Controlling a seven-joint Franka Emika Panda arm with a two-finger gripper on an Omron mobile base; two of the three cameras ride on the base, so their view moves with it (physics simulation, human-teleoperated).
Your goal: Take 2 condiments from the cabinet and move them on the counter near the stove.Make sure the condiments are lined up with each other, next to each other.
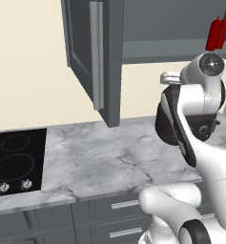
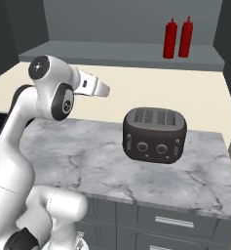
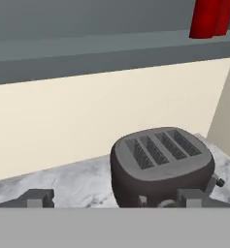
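My gripper (image 3: 114, 197) is hovering with fingers spread wide apart, empty, above the counter (image 2: 87, 161), facing the toaster (image 3: 160, 167). The two condiments (image 2: 178, 38) are standing side by side on the cabinet (image 2: 126, 54) shelf, up and right of my hand, well apart from it.

We find no legible text, label, brand, number or sign on any surface; the dark grey four-slot toaster (image 2: 155, 135) and its front dials carry no readable markings.

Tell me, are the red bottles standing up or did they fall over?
Standing up. Both condiments stand upright, side by side on the cabinet shelf, nozzles pointing up.
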